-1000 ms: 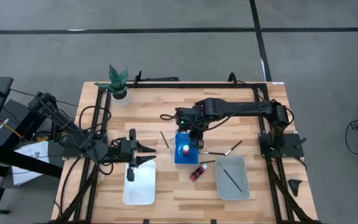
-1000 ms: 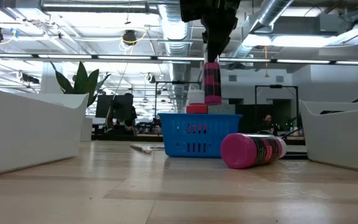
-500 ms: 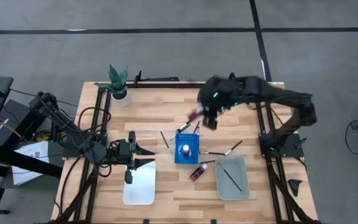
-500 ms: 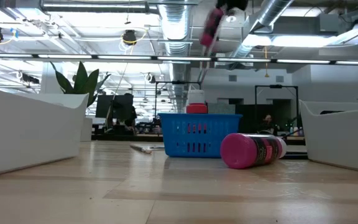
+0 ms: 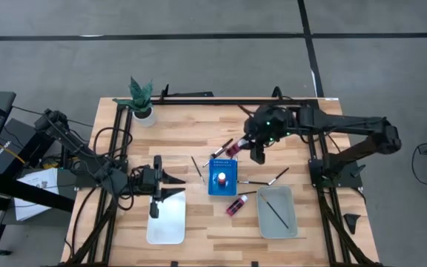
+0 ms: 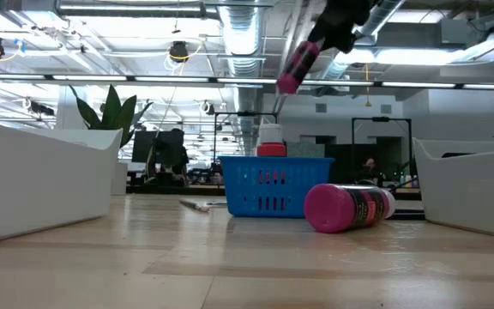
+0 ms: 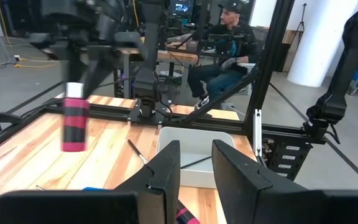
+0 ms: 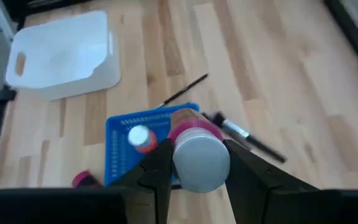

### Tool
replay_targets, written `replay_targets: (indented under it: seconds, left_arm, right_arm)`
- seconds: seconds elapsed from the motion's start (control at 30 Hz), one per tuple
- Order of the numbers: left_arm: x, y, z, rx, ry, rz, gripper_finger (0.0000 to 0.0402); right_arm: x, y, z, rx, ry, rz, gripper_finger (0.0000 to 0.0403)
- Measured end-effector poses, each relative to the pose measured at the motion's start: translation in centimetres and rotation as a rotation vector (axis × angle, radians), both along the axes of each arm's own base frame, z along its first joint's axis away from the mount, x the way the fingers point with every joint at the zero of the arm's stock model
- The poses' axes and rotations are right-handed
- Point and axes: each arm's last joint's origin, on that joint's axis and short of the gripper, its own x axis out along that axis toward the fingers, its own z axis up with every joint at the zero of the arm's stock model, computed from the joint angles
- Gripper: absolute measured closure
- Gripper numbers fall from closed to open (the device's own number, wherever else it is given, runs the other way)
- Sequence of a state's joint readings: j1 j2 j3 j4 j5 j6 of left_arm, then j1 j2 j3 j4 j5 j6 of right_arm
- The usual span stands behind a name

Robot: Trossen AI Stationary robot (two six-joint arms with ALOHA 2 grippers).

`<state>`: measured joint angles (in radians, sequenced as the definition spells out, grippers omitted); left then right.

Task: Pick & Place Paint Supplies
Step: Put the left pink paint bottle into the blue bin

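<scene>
high view: overhead, straight down, whole table [image 5: 199, 126] and both arms. low view: tabletop height, level, close to blue rack [image 6: 274, 184], room behind. left wrist view: faces across table toward right side frame. right wrist view: looks down on the rack. all four views share the rack area.

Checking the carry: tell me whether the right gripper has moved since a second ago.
Yes. The right gripper, shut on a paint bottle, has moved from above the blue rack toward the table's far right side.
</scene>
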<state>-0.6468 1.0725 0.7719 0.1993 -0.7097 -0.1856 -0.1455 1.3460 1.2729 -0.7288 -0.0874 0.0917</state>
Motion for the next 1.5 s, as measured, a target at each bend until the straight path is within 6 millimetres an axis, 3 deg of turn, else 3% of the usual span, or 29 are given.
replay_targets:
  seconds: [0.13,0.27,0.73,1.37,1.5]
  left_arm:
    - [0.1,0.2,0.0,0.000,0.000,0.011,0.0316]
    - [0.1,0.2,0.0,-0.002,0.002,0.013,0.0316]
    - [0.1,0.2,-0.1,0.002,0.009,0.012,0.0316]
    - [0.1,0.2,-0.2,0.007,0.016,0.012,0.0316]
    - [0.1,0.2,-0.2,0.008,0.016,0.013,0.0316]
  right_arm:
    - [0.6,0.4,-3.0,0.007,0.091,0.008,0.0291]
    - [1.4,0.2,-4.5,0.013,0.126,0.011,0.0291]
    - [4.0,0.4,-8.1,0.042,0.209,0.039,0.0291]
    - [4.3,2.5,-8.2,0.028,0.213,0.055,0.0291]
    - [4.9,2.3,-9.3,0.033,0.242,0.052,0.0291]
